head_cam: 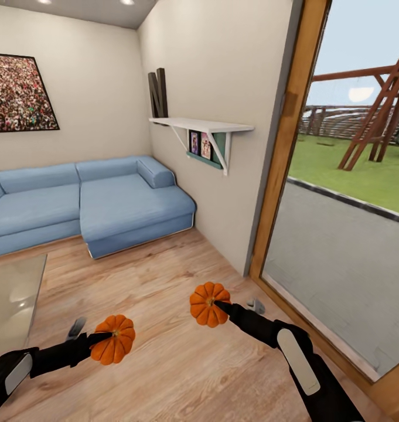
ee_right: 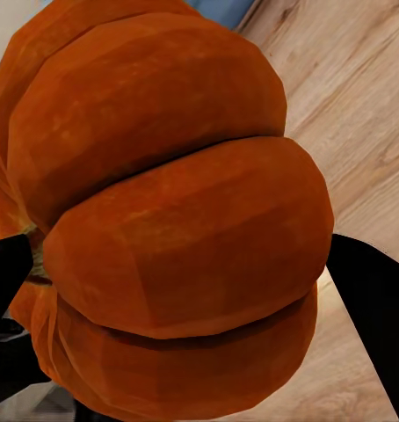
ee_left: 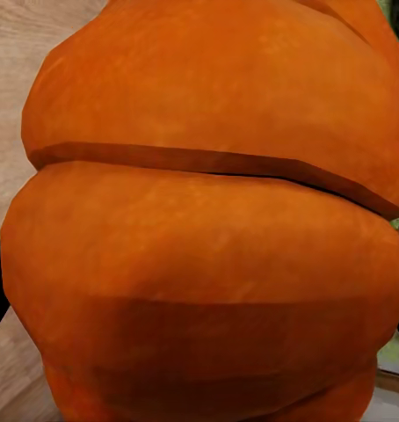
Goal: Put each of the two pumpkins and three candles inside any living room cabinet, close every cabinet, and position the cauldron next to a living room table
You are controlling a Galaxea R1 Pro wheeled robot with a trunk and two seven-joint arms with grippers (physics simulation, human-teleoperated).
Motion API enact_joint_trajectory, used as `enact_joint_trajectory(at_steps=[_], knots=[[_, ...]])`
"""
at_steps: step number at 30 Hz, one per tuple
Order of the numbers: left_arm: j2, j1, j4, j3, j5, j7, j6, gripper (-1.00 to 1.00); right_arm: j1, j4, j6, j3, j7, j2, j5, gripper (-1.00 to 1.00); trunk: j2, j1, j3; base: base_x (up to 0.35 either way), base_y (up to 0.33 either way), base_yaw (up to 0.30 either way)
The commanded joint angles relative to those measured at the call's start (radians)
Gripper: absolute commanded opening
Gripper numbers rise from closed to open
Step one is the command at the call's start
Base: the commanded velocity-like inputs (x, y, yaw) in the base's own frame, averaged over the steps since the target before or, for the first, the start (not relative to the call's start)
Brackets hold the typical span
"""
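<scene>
Over the wood floor (head_cam: 164, 281), left fingers (head_cam: 108, 336) and right fingers (head_cam: 218, 305) each clasp a pumpkin (head_cam: 112, 339) (head_cam: 208, 304).

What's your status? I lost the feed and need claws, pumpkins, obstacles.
Left claw shut on left pumpkin. Right claw shut on right pumpkin. Both carried above the wood floor. Glass table at left, sofa ahead.

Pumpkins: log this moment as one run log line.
left gripper: shut on left pumpkin | right gripper: shut on right pumpkin | both held above wood floor | ahead: blue sofa
</scene>
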Motion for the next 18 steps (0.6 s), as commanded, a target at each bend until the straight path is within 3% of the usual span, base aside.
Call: enact_joint_trajectory(at_steps=[1,9,18], knots=[[0.000,0.000,0.000,0.000,0.000,0.000,0.000,-1.00,0.000,0.000,0.000,0.000,0.001,0.001,-0.001,-1.00,0.000,0.000,0.001,-0.053,0.000,0.197],[0.000,0.000,0.000,0.000,0.000,0.002,0.000,-1.00,0.000,0.000,0.000,0.001,0.001,0.017,0.001,-1.00,0.000,0.000,0.011,-0.014,0.000,0.210],[0.000,0.000,0.000,0.002,0.002,0.056,0.000,-1.00,0.000,0.000,0.000,-0.001,0.001,0.020,0.000,-1.00,0.000,0.000,0.022,0.000,0.000,0.214]])
